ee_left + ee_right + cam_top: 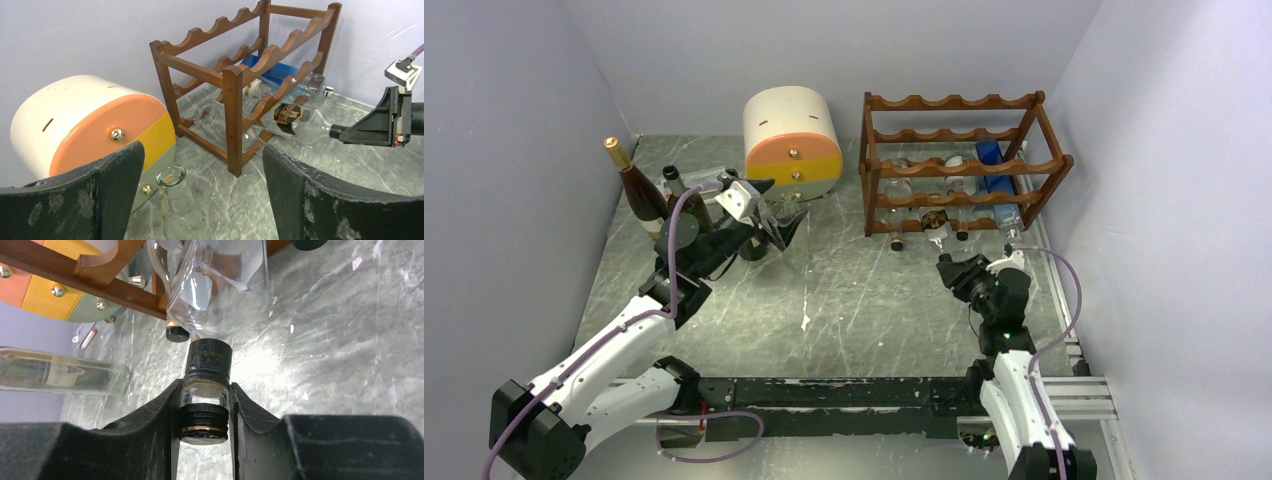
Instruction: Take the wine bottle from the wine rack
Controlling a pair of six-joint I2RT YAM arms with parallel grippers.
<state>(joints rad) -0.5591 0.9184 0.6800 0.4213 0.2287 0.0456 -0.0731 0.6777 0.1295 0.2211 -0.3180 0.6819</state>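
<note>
Pinching the jutting neck of the clear wine bottle [208, 356] in my closed right jaws lets me slide it from the bottom tier of the wine rack [969, 167]; my left jaws gape empty.

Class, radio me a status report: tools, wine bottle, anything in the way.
Left tool open, by the drawer unit. Right tool shut on wine bottle neck. Bottle lies in wine rack, bottom tier. Neighbour bottle close alongside.

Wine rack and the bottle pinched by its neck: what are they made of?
The wine rack looks like reddish-brown stained wood, slightly glossy. The bottle seems clear glass, see-through with glints; its black cap could be metal or plastic.
</note>
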